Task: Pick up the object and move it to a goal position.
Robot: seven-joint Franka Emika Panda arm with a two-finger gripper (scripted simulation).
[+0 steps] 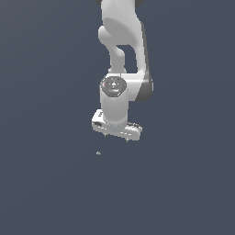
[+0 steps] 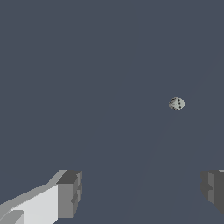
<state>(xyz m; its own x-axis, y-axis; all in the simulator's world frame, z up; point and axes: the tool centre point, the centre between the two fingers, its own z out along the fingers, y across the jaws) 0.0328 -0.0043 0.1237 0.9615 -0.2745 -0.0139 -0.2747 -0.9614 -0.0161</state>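
In the wrist view the pincer (image 2: pixel 140 192) is nearest the camera: two grey fingers (image 2: pixel 70 192) stand wide apart, one with a white housing behind it, the other cut by the edge of the picture. The jaws are spread and hold nothing; only bare slate-blue surface (image 2: pixel 87 87) shows in the gap. Beyond the fingertips lies the object (image 2: pixel 176 103), a small pale grey-beige cube with rounded corners and dark dots on its faces, like a die. It rests on the surface, apart from both fingers and off the midline between them, nearer to the cut-off finger's side.

In the exterior view the object (image 1: pixel 98 153) is only a pale speck on the surface (image 1: pixel 46 183), lower in the picture than the pincer and slightly toward the exterior view's left of it. The pincer (image 1: pixel 116 138) hangs above it, not touching; its short finger stubs point down from a white crossbar that slopes down toward the exterior view's right. Above the crossbar rises a thick white wrist cylinder (image 1: pixel 114 108), roughly upright, topped by a round grey joint cap (image 1: pixel 113 86). Farther back and higher, the arm (image 1: pixel 121 32) climbs in white curved links with a dark grey band along its side toward the exterior view's right, and leaves the picture at the top edge.
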